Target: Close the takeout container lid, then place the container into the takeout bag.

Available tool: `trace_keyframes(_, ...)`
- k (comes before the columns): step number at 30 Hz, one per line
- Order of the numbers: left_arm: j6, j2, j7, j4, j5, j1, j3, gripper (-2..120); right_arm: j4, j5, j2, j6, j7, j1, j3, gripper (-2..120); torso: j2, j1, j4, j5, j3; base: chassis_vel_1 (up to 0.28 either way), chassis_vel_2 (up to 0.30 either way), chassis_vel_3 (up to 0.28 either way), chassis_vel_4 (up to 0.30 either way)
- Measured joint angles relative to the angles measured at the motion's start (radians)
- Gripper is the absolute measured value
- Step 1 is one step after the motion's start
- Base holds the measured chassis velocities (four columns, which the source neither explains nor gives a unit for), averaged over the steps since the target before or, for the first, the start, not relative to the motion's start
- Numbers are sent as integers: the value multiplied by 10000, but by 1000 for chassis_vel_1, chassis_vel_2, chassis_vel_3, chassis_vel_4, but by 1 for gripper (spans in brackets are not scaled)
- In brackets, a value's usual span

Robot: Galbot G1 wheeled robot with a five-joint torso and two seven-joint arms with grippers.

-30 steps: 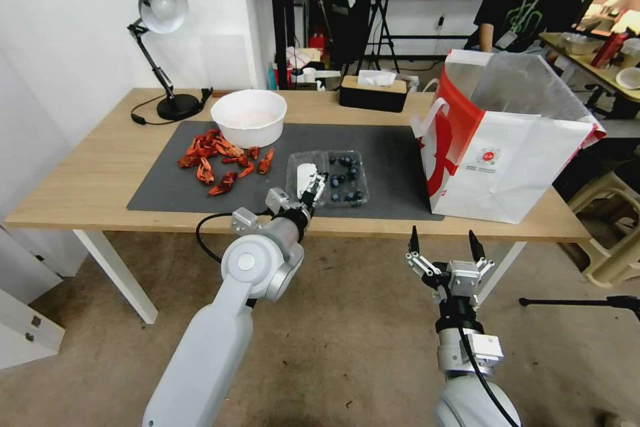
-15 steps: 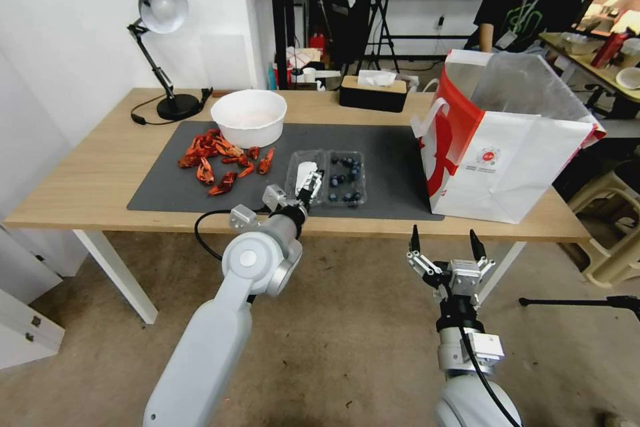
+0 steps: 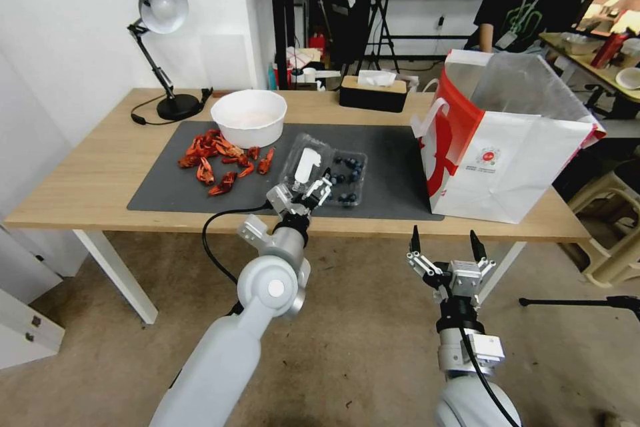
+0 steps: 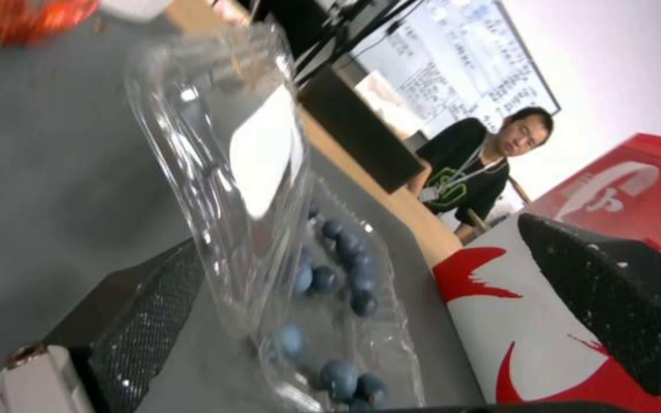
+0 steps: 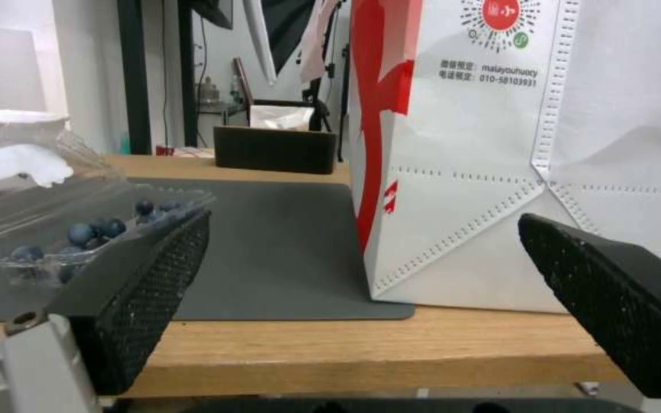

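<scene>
Closing is only half done, by the look of it. Nearest me, the right gripper [image 3: 445,243] hangs short of the front edge of the surface [image 3: 100,180], its jaws spread wide and holding nothing. Just beyond, the left gripper [image 3: 308,192] sits at the near edge of the takeout container [image 3: 347,180] on the grey mat [image 3: 393,160]; its jaws stand apart on either side of the lid [image 4: 231,166], which is raised and tilted to the left of the blueberry tray, not yet pressed shut. The jaws are not actually pinching the plastic, at most propping it. Farther right, the takeout bag [image 3: 513,167] stands open-mouthed, well apart from the container, so latching the lid and bagging both remain.
</scene>
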Motion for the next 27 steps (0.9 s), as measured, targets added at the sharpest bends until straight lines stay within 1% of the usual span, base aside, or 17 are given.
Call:
trace_keyframes(1, -92, 58, 155, 26, 317, -8, 70, 100, -1, -11, 6, 10, -4, -12, 8, 100, 1, 0, 0, 0, 0, 0, 0, 0, 0)
trace_keyframes(2, -92, 58, 155, 26, 317, -8, 70, 100, -1, -11, 6, 10, -4, -12, 8, 100, 1, 0, 0, 0, 0, 0, 0, 0, 0)
trace_keyframes(5, -302, 205, 430, 117, 851, -97, 220, 100, -4, -45, 32, 39, -9, -49, 15, 100, 0, 0, 0, 0, 0, 0, 0, 0, 0)
trace_keyframes(7, -352, 258, 501, 143, 974, -131, 259, 100, -5, -51, 43, 42, -9, -54, 18, 100, 0, 0, 0, 0, 0, 0, 0, 0, 0)
trace_keyframes(15, -440, 471, 609, 102, 922, -459, 323, 100, 14, -73, 54, 42, -13, -67, 66, 100, 0, 0, 0, 0, 1, 0, 0, 0, 0)
trace_keyframes(18, -390, 577, 570, -121, 392, -625, 364, 100, 27, -87, 73, 40, -16, -78, 73, 100, 0, -1, 0, 0, 0, 0, 0, 0, 0)
trace_keyframes(19, -390, 577, 570, -121, 392, -625, 364, 100, 27, -87, 73, 40, -16, -78, 73, 100, 0, -1, 0, 0, 0, 0, 0, 0, 0)
trace_keyframes(21, -308, 586, 464, -295, -145, -707, 380, 100, 31, -99, 88, 35, -17, -76, 73, 100, 0, 0, 0, 0, 1, 0, 0, 0, 0)
trace_keyframes(23, -293, 585, 442, -324, -248, -717, 382, 100, 32, -101, 91, 35, -17, -76, 74, 100, -1, 0, 0, 1, 1, 0, 0, 0, 0)
trace_keyframes(25, -62, 508, 113, -677, -1546, -843, 384, 100, 40, -121, 108, 27, -17, -76, 76, 100, -2, 0, 0, 0, 0, 0, 0, 0, 0)
trace_keyframes(26, 6, 477, 9, -747, -1884, -887, 385, 100, 44, -124, 110, 26, -17, -81, 82, 100, -2, 0, 0, 1, 0, 0, 0, 0, 0)
trace_keyframes(27, 6, 477, 9, -747, -1884, -887, 385, 100, 44, -124, 110, 26, -17, -81, 82, 100, -2, 0, 0, 1, 0, 0, 0, 0, 0)
